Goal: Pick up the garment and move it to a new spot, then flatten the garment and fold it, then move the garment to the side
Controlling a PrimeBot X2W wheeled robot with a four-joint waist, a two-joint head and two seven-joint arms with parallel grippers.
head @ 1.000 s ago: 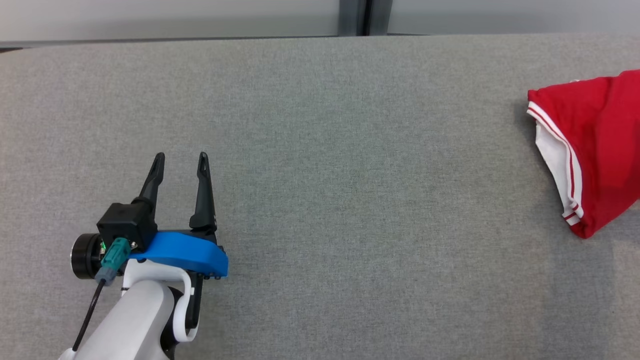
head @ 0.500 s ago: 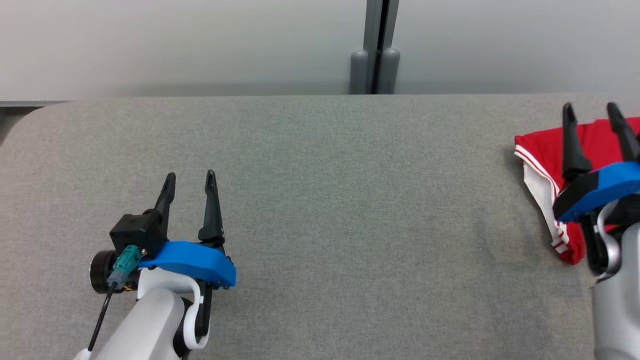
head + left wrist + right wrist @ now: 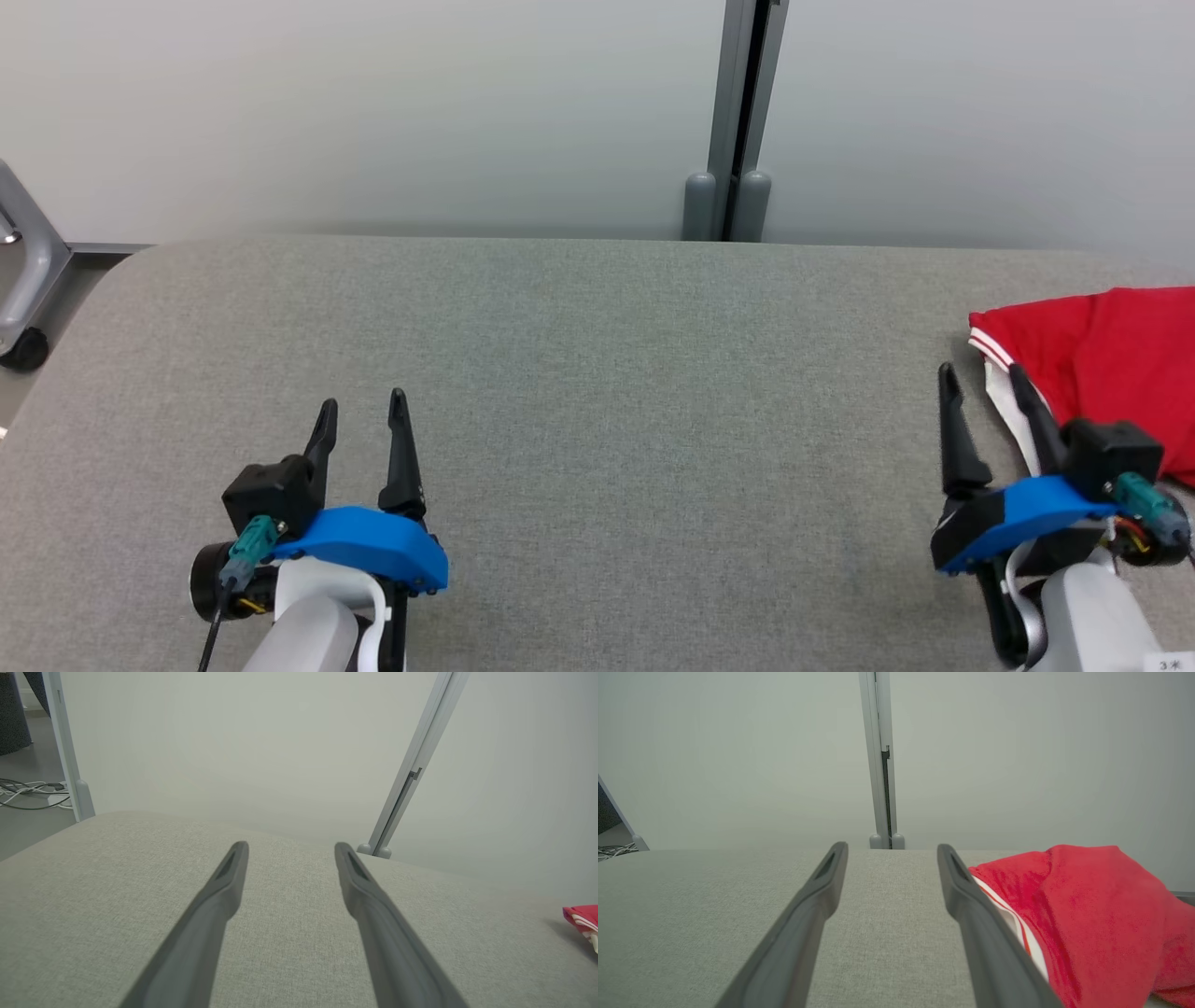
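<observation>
Where the grey tabletop (image 3: 597, 392) meets the right edge of the head view, one garment (image 3: 1111, 359) lies in a loose, bunched heap, cut off by the frame. It is bright red knit cloth, soft and slightly fuzzy in the right wrist view. A white band edged with thin red stripes runs down its left border. Its top makes a rounded hump with shallow creases.

Two grippers show, each with two long, dark, tapering fingers on a blue mount and a pale forearm. At the lower right of the head view the right gripper (image 3: 982, 371) stands with its jaws spread and nothing between them. One finger overlaps the white band there, but whether it touches the cloth cannot be told. At the lower left the left gripper (image 3: 362, 401) is likewise spread wide and empty, well apart from the garment, over bare table.

That tabletop is a flat, finely woven grey fabric with a rounded far-left corner. Behind it stand smooth pale wall panels joined by one grey post (image 3: 742, 103) with two rounded feet. One dark caster (image 3: 24, 349) sits at the left edge of the frame.
</observation>
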